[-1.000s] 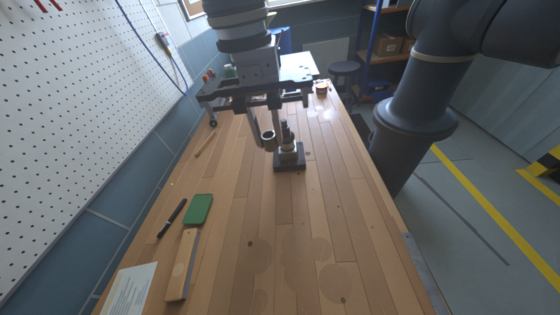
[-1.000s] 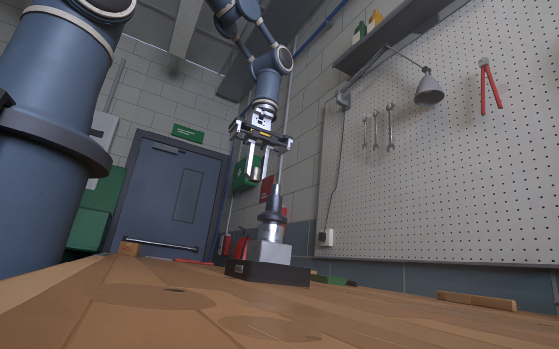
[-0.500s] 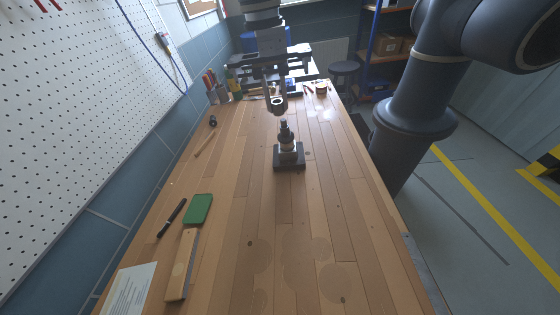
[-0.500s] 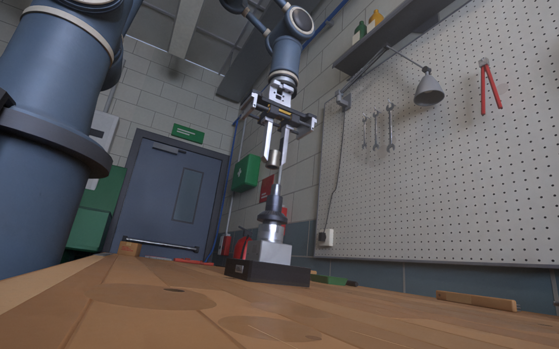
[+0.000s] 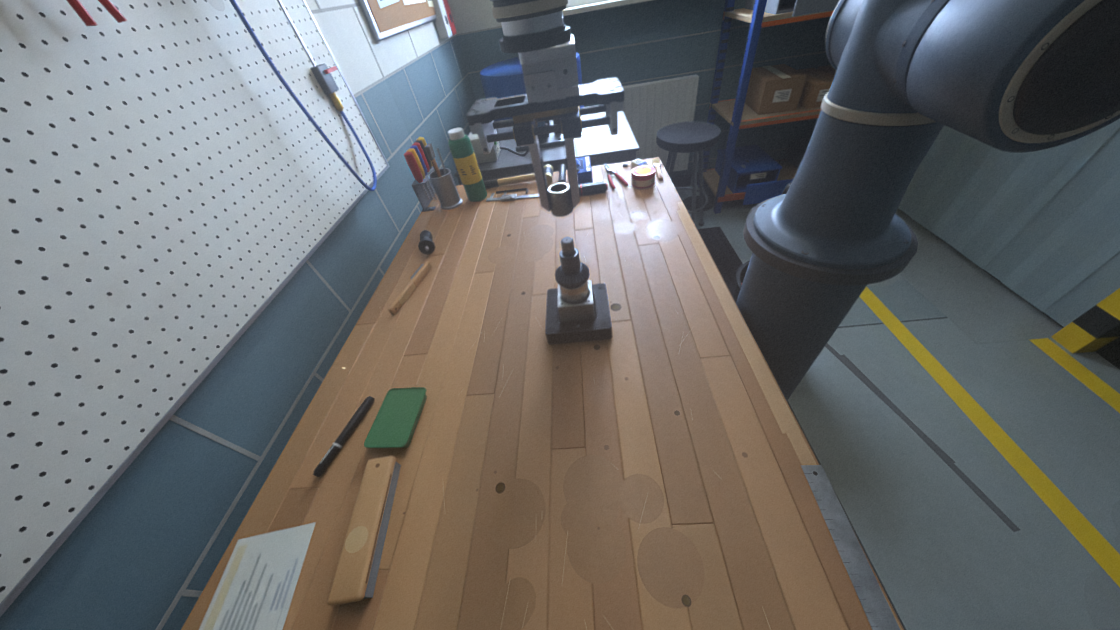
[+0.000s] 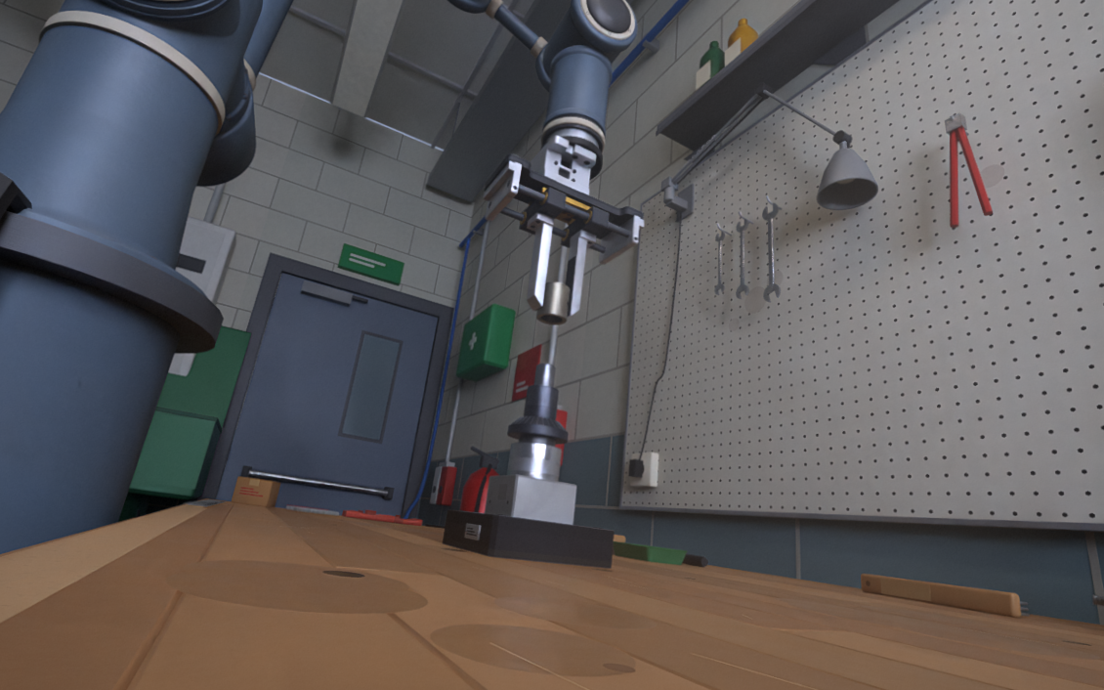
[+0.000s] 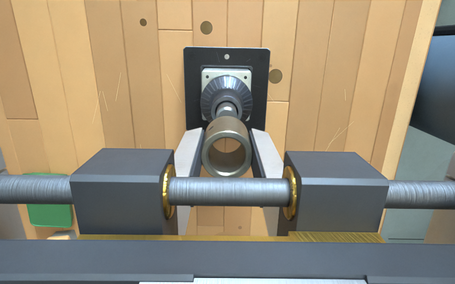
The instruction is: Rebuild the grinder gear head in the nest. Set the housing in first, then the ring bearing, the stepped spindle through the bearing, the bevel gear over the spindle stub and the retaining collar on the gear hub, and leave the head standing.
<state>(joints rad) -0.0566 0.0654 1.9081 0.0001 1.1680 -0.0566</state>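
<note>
My gripper [image 5: 561,197] [image 6: 556,303] [image 7: 226,152] hangs well above the middle of the bench, over the dark square nest [image 5: 579,321] [image 6: 529,539] [image 7: 226,88]. In the nest stands the pale housing [image 5: 577,307] [image 6: 532,497] [image 7: 226,75], and out of it rises the stack of ring bearing [image 6: 534,460], dark toothed bevel gear [image 5: 572,275] [image 6: 538,430] [image 7: 226,98] and the spindle stub [image 5: 569,251] [image 6: 543,381] [image 7: 226,109] on top. The stack stands upright. The gripper is closed around the retaining collar [image 5: 560,198] [image 6: 555,303] [image 7: 226,151], a short brass-grey ring held with its bore vertical.
The arm's thick base column [image 5: 830,235] [image 6: 89,285] stands at the bench's right edge. A green pad [image 5: 396,418], a pen [image 5: 343,436], a wooden block [image 5: 365,529] and a paper sheet [image 5: 258,580] lie front left. Tool cups [image 5: 435,188], a spray can [image 5: 467,166] and clutter fill the far end.
</note>
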